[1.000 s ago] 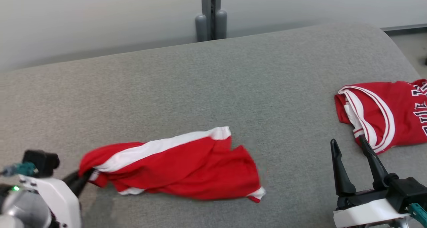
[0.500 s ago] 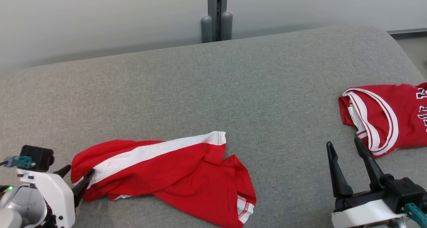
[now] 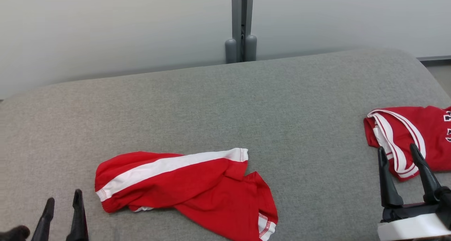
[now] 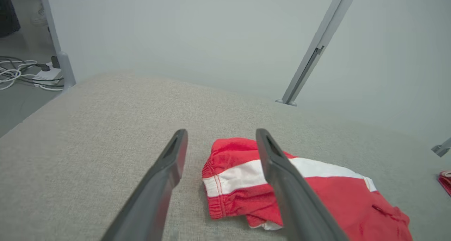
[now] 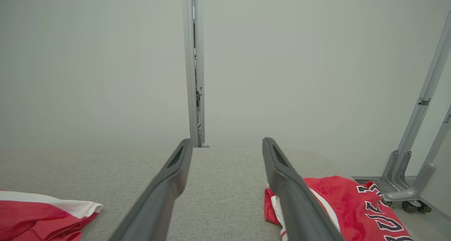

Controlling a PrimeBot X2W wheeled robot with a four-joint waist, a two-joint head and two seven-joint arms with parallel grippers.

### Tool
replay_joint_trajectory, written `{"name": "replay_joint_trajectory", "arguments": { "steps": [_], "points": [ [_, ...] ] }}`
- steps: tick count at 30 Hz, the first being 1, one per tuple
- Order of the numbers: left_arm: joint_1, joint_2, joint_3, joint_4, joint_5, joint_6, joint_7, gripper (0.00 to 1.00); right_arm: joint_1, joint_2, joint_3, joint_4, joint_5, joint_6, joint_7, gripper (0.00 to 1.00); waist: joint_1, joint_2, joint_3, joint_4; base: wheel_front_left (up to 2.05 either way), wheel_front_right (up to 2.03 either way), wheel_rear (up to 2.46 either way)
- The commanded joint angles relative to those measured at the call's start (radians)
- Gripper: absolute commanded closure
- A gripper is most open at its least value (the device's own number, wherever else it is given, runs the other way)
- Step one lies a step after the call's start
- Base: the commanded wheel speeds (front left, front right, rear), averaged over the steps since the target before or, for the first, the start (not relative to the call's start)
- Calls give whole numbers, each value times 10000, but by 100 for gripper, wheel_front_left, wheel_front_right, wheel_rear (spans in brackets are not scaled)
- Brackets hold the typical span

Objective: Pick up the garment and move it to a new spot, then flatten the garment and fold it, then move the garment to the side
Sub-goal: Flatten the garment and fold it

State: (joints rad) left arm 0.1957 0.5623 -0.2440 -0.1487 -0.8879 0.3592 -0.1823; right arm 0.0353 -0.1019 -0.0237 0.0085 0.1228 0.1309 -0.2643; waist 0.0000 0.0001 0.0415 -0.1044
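Red garment [image 3: 186,188], a pair of shorts with a white side stripe, crumpled and partly doubled over itself on the near-left part of the grey fabric-covered tabletop [image 3: 211,103], well apart from a second red jersey [image 3: 422,135] with white trim at the right edge. Placement judged a deliberate set-down in open space, with bare surface on every side for spreading the cloth flat before folding; flattening not yet begun, to judge by the bunched, gathered left end. Left end effector [image 3: 63,198] just beside that gathered end, fingers spread wide, holding nothing and clear of the cloth, aimed roughly across the stripe in the left wrist view. Right end effector [image 3: 396,148] likewise spread wide and empty, poised at the jersey's striped armhole; no contact with that jersey. Both held well above the table at the near edge, presumably to leave the garment unobstructed for a fresh two-point grasp at its corners
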Motion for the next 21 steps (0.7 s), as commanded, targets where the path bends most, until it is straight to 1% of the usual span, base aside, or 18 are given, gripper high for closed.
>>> {"name": "replay_joint_trajectory", "arguments": {
  "steps": [1,2,4,5,7,10,12,14,17,21],
  "points": [
    [257,-269,39,17,193,179,-329,0,170,-67,-114,-33,-25,-1,4,0,0,-1,-215,272,0,0,0],
    [380,-462,-13,85,403,238,-524,0,178,-62,-178,-28,-43,-2,4,0,0,-1,-264,375,0,0,0],
    [512,-1113,10,364,780,423,-733,0,227,-56,-214,52,-46,-1,4,0,0,-1,-356,593,0,0,0],
    [501,-1400,4,542,1051,442,-786,0,266,-54,-265,124,-61,-1,4,0,0,-1,-400,700,0,0,0],
    [443,-2022,75,827,1654,372,-829,0,296,-18,-253,282,-55,-2,2,0,0,-1,-478,852,0,0,0],
    [435,-2909,353,1146,2971,173,-830,0,292,79,-182,512,-43,-2,4,0,0,-1,-546,1040,0,0,0],
    [532,-3422,460,1524,3618,-166,-832,0,246,173,-35,678,-39,-1,4,0,0,-1,-553,1075,0,0,0],
    [490,-3874,732,1793,4010,-510,-835,0,141,218,110,789,-32,-2,4,0,0,-1,-554,1093,0,0,0],
    [425,-4324,1139,2098,4501,-1051,-836,0,48,310,256,858,-36,-2,4,0,0,-1,-547,1090,0,0,0],
    [304,-4666,1656,2308,4917,-1571,-836,0,-41,338,468,931,-86,-2,4,0,0,-1,-497,1056,0,0,0]
  ]
}}
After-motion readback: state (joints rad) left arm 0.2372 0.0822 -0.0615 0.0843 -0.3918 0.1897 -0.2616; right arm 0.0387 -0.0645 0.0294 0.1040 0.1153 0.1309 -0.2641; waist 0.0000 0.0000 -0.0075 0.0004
